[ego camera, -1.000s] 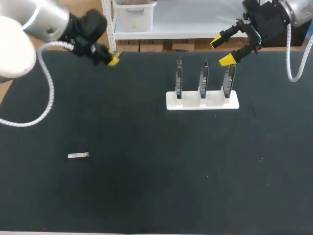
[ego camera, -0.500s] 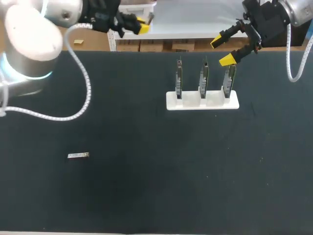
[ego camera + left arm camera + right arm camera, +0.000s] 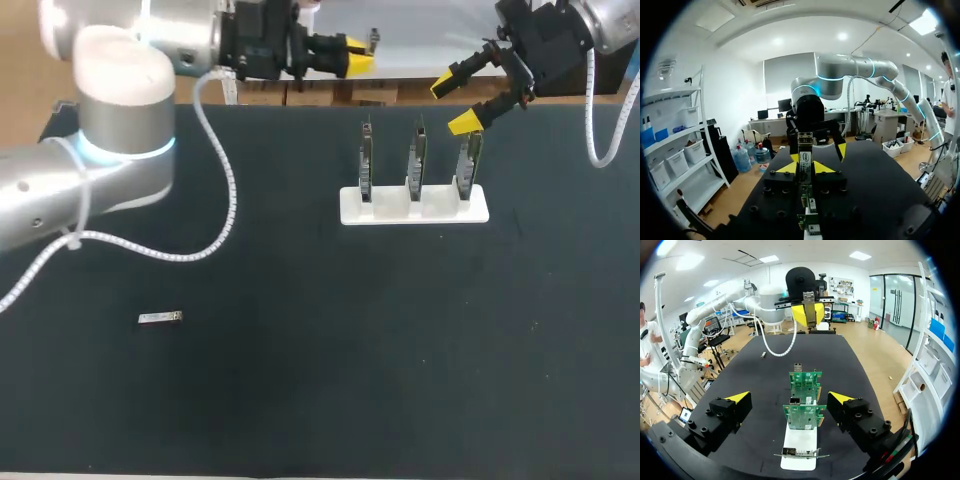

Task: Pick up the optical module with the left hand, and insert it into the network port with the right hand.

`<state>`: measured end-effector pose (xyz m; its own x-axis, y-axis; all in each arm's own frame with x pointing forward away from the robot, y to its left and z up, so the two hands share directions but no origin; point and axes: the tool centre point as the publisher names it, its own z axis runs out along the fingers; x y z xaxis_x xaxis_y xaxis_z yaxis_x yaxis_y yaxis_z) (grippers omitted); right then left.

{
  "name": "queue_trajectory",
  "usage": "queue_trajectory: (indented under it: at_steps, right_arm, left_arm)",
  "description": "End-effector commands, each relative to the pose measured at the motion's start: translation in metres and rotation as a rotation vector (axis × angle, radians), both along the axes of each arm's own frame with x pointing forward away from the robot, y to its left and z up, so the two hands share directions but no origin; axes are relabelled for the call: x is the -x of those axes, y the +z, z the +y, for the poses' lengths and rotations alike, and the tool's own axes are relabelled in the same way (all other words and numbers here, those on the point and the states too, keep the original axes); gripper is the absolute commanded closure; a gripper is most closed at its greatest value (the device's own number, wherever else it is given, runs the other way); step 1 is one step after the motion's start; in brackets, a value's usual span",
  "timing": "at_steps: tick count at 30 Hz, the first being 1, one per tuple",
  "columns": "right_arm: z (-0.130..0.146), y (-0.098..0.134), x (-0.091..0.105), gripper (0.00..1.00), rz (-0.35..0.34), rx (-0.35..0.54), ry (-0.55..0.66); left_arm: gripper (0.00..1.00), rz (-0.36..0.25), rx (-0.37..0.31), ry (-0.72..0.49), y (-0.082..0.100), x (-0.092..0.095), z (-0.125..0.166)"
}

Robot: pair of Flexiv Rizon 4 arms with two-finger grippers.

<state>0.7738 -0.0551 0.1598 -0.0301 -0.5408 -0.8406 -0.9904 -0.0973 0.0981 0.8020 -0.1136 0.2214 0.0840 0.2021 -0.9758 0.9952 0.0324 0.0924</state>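
There's your optical module (image 3: 160, 318), lying flat on the dark worktop (image 3: 330, 380) at the near left, with nothing around it. It's a slim metal sliver. Its long axis runs left to right, close to parallel with the near edge. Which end is the plug end is too small to tell from here.

Expect it to be light, rigid and smooth-skinned, so it could skate or twist if you nip it off-centre. Take it across its two long sides, around mid-length, and leave one end sticking out for the right gripper and the port. Go gently on the ends, which are likely the delicate parts.

Your left gripper (image 3: 358, 57) hangs at the far edge, near the middle and well apart from the module. Its yellow tips are drawn close together with a small metal part pinched between them. Your right gripper (image 3: 455, 104) sits at the far right, tips spread wide and empty. It is just beside the rightmost of three upright boards (image 3: 415, 160) in the white stand (image 3: 440, 212).
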Motion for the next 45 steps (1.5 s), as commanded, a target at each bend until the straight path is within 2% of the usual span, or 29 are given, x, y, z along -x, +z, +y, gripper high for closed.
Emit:
queue_trajectory:
  at_steps: [1, 6, 8, 11, 13, 15, 17, 24, 45]
  right_arm:
    - [0.0, 0.0, -0.001, 0.0, 0.001, -0.001, 0.002]
    - [0.0, 0.0, -0.001, 0.0, 0.001, -0.001, 0.002]
    - [0.0, 0.0, -0.001, 0.0, 0.001, -0.001, 0.002]
    - [0.0, 0.0, -0.001, 0.0, 0.001, -0.001, 0.002]
    - [0.0, 0.0, -0.001, 0.0, 0.001, -0.001, 0.002]
    - [0.0, 0.0, -0.001, 0.0, 0.001, -0.001, 0.002]
    - [0.0, 0.0, -0.001, 0.0, 0.001, -0.001, 0.002]
    - [0.0, 0.0, -0.001, 0.0, 0.001, -0.001, 0.002]
    - [0.0, 0.0, -0.001, 0.0, 0.001, -0.001, 0.002]
  left_arm:
    - [1.0, -0.008, 0.039, -0.052, -0.004, -0.006, -0.02]
    - [1.0, -0.004, 0.074, -0.067, -0.006, 0.002, -0.031]
    - [1.0, -0.02, 0.049, -0.07, -0.009, 0.006, -0.038]
    - [1.0, 0.006, 0.066, -0.094, -0.013, 0.012, -0.046]
    - [1.0, -0.012, 0.039, -0.1, -0.017, 0.017, -0.054]
    - [1.0, -0.009, 0.044, -0.1, -0.021, 0.02, -0.059]
    - [1.0, 0.014, 0.07, -0.111, -0.022, 0.02, -0.061]
    - [1.0, 0.027, 0.095, -0.102, -0.024, 0.024, -0.067]
    - [1.0, 0.065, 0.122, -0.057, -0.041, 0.032, -0.073]
